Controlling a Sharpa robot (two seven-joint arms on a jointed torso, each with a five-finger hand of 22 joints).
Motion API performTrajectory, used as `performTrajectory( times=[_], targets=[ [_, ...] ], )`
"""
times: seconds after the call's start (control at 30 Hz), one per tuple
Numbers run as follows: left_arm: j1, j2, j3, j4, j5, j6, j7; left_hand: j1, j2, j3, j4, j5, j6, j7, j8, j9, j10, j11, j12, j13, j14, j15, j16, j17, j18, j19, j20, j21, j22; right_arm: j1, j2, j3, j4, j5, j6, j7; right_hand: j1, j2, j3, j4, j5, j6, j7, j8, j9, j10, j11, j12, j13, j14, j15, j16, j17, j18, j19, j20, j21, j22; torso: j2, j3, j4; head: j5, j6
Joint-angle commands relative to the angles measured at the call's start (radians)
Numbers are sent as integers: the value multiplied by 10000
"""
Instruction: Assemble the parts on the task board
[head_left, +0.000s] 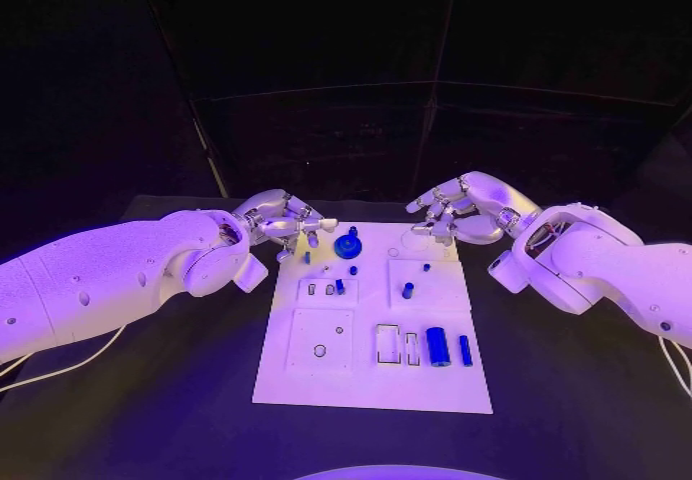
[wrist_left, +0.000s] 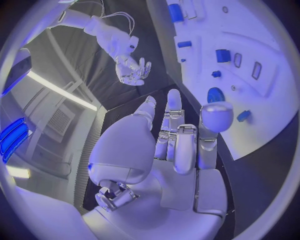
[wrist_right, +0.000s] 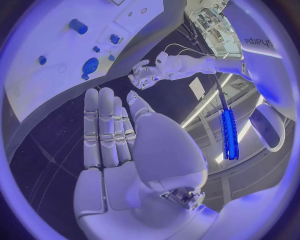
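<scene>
The white task board (head_left: 372, 385) lies in the middle of the black worktop (head_left: 577, 400), its long side running away from the robot.

In the head view, the left hand (head_left: 284, 222) hovers at the board's far left corner and the right hand (head_left: 451, 212) at its far right corner. Both are empty with fingers apart; neither touches the board. The left wrist view confirms this for the left hand (wrist_left: 181, 145): its fingers extend loosely with nothing between them, though one finger is bent inward at its tip. The right wrist view shows the right hand (wrist_right: 125, 135) flat, fingers straight and side by side, thumb apart, holding nothing.

On the board, a round blue disc part (head_left: 348, 244) sits near the far edge, between the two hands. A blue cylinder (head_left: 437, 346) stands out near the board's near right part, with a slimmer blue pin (head_left: 466, 349) just beside it and two pale rectangular slots on its other side. A small blue peg (head_left: 408, 291) lies in the raised block nearer the right hand.

The wrist views reveal what the head view makes tiny: the disc (wrist_left: 215, 94) has a ribbed face, a small blue block (wrist_left: 223, 55) sits in its raised plate, and a loose blue piece (wrist_left: 244, 115) lies near the board's edge close to the left hand's fingertips. The right wrist view shows the disc (wrist_right: 90, 65) with a short stub at its rim.
</scene>
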Motion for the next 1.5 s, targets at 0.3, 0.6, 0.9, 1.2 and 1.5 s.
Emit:
performTrajectory(
  times=[0.3, 0.6, 0.9, 1.2, 1.5],
  targets=[
    [430, 848, -113, -495, -3025, 2064, -3829, -356, 284, -1065, 832, -52, -104, -391, 1775, 1347, 547, -287, 6277, 6114, 1053, -265, 972, 2627, -518, 428, -208, 1839, 2705, 113, 309, 17, -1000, 2062, 137, 711, 90, -389, 1321, -363, -137, 1184, -172, -355, -55, 2381, -151, -3371, -3233, 1217, -128, -2456, -559, 35, 590, -178, -744, -522, -245, 59, 45, 56, -129],
    [651, 1611, -461, -952, -3802, 2597, -4997, -612, 430, -1763, 1396, -421, -774, -494, 3092, 2587, 663, -342, 7347, 7196, 1053, -348, 972, 2627, -601, 410, -225, 2221, 3259, 125, 568, 17, -1446, 2979, -181, -204, -198, -835, 1652, -931, -119, 1254, -415, -386, -31, 3147, -386, -2139, -2305, 1752, -435, -408, 645, -5, 1061, -409, 255, 100, -224, 63, 49, 134, -111],
    [700, 2191, -543, -1239, -4257, 3012, -5673, -850, 479, -2211, 1695, -454, -1098, -551, 3638, 3172, 709, -386, 7545, 7390, 1053, -398, 972, 2627, -634, 437, -269, 2386, 3514, 142, 673, 17, -1496, 3038, -372, -386, -622, -912, 1871, -1026, -19, 987, -312, -431, -41, 2623, -325, -1446, -1621, 1146, -333, 633, 1084, -3, 789, -348, 545, 363, -225, 69, 33, 166, -139],
    [708, 2554, -573, -1407, -4310, 3260, -5898, -940, 510, -2362, 1711, -455, -1187, -571, 3791, 3350, 705, -404, 7562, 7401, 1053, -415, 972, 2627, -642, 440, -288, 2421, 3571, 149, 735, 17, -1505, 3030, -550, -366, -855, -975, 1920, -1142, 101, 547, -180, -349, -15, 1725, -212, -530, -861, 754, -213, 1822, 1515, 2, 600, -237, 827, 616, -218, 58, 42, 152, -199],
    [710, 2776, -636, -1620, -4316, 3692, -6052, -933, 532, -2428, 1692, -455, -1291, -561, 3841, 3437, 650, -399, 7512, 7343, 1053, -415, 972, 2627, -639, 427, -292, 2413, 3559, 149, 802, 16, -1511, 2999, -551, -355, -930, -930, 1952, -1191, 184, 298, -139, -190, 4, 1238, -139, -52, -587, 702, -162, 2509, 1832, 17, 525, -179, 956, 736, -206, 54, 53, 170, -239]
  ],
)
